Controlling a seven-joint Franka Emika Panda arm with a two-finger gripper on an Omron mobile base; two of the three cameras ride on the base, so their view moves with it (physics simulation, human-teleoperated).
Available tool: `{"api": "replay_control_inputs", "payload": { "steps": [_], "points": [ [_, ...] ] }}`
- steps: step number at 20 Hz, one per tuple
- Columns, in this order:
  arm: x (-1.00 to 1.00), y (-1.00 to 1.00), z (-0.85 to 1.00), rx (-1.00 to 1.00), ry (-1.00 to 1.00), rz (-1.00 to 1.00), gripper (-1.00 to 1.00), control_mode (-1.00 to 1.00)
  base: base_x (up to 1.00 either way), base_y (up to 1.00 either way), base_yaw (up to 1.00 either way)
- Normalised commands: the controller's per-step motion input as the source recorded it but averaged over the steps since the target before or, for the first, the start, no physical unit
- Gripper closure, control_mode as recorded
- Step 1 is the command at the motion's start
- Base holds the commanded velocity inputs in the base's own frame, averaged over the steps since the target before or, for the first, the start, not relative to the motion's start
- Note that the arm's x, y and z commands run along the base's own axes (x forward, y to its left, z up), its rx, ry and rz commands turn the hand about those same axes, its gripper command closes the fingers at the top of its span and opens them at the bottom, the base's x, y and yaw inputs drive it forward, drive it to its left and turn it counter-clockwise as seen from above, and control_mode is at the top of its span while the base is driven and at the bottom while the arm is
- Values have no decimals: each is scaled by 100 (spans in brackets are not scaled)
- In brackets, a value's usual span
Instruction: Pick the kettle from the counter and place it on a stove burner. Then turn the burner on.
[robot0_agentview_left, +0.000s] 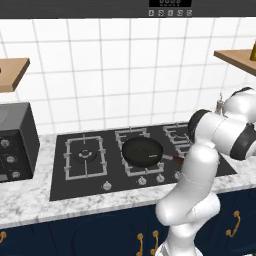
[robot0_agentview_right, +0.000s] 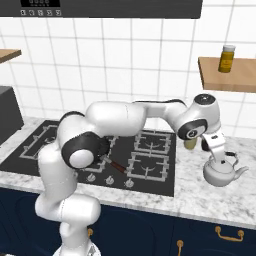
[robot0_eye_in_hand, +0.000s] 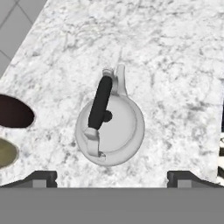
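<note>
The silvery kettle (robot0_eye_in_hand: 114, 131) stands upright on the marbled counter (robot0_eye_in_hand: 175, 65), with its black top handle (robot0_eye_in_hand: 100, 103) and spout pointing away from the hand. My gripper (robot0_eye_in_hand: 113, 178) hovers over it, open, fingertips (robot0_eye_in_hand: 42, 177) wide apart and holding nothing. From the right base view the gripper (robot0_agentview_right: 220, 159) hangs just above the kettle (robot0_agentview_right: 222, 174), right of the cooktop. The wide-grated stove burner (robot0_agentview_left: 86, 155) sits bare at the cooktop's left end.
A black frying pan (robot0_agentview_left: 142, 151) occupies the middle burner, its handle toward the arm. Knobs (robot0_agentview_left: 142, 181) line the cooktop's front edge. A black appliance (robot0_agentview_left: 15, 142) stands at far left. A dark round thing (robot0_eye_in_hand: 13, 111) and an olive one (robot0_eye_in_hand: 5, 153) sit near the kettle.
</note>
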Motion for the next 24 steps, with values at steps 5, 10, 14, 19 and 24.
{"api": "replay_control_inputs", "payload": {
  "steps": [5, 10, 14, 19, 24],
  "points": [
    [37, -4, -18, 0, 9, 0, -100, -100, 0, 0, 0],
    [13, -15, -25, 0, 8, 0, -100, -100, 0, 0, 0],
    [3, -15, -27, 0, 1, 0, -100, -100, 0, 0, 0],
    [6, -1, -31, 0, 0, 0, -100, -100, 0, 0, 0],
    [16, 0, -31, 0, 0, 0, -100, -100, 0, 0, 0]
  ]
}}
